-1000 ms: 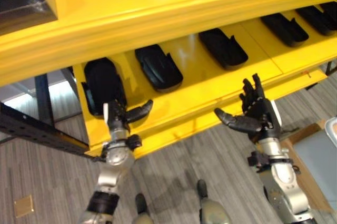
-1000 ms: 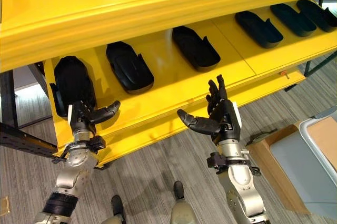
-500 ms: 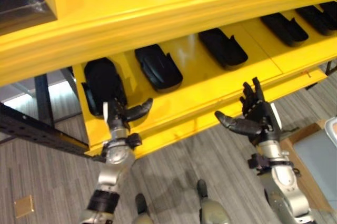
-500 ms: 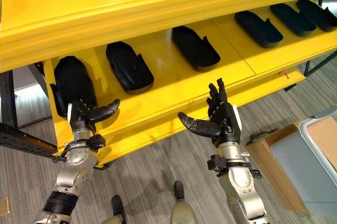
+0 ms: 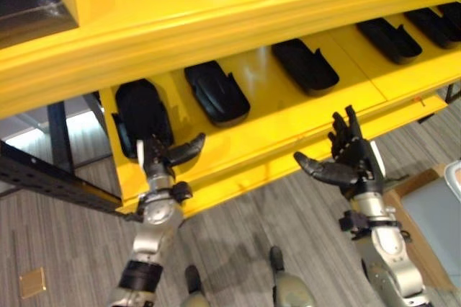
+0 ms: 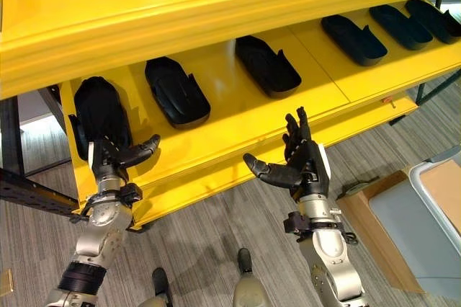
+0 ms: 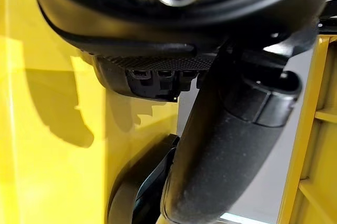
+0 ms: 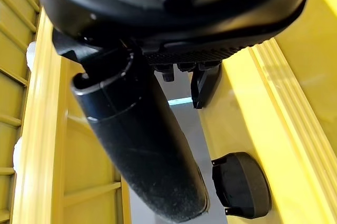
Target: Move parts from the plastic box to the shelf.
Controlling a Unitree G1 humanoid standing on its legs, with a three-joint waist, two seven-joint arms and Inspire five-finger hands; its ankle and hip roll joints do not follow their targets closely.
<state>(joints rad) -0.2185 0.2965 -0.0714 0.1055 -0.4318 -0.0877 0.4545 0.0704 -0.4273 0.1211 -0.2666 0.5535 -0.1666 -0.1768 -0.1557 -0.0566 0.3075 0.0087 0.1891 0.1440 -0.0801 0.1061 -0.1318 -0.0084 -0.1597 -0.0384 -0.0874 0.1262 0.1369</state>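
Since the parts look like moulded black plastic shells, I'd judge them stiff, light, a bit slick w/ smooth curved tops; best hold is prob. across the narrow width, thumb one side, fingers the other, near the middle so it doesn't tip.

Yellow shelf (image 5: 288,98) carries a row of them, spaced apart: far-left part (image 5: 140,112), second part (image 5: 216,91), third part (image 5: 305,65), more parts (image 5: 389,39) toward the right end.

Left hand (image 5: 164,157) sits at the shelf's front lip just below the far-left part, fingers apart, thumb out, holding nothing. Right hand (image 6: 299,164) hovers off the shelf edge, palm inward, fingers spread, empty.

Box (image 6: 425,213) shows low right on the floor; can't tell what's in it.
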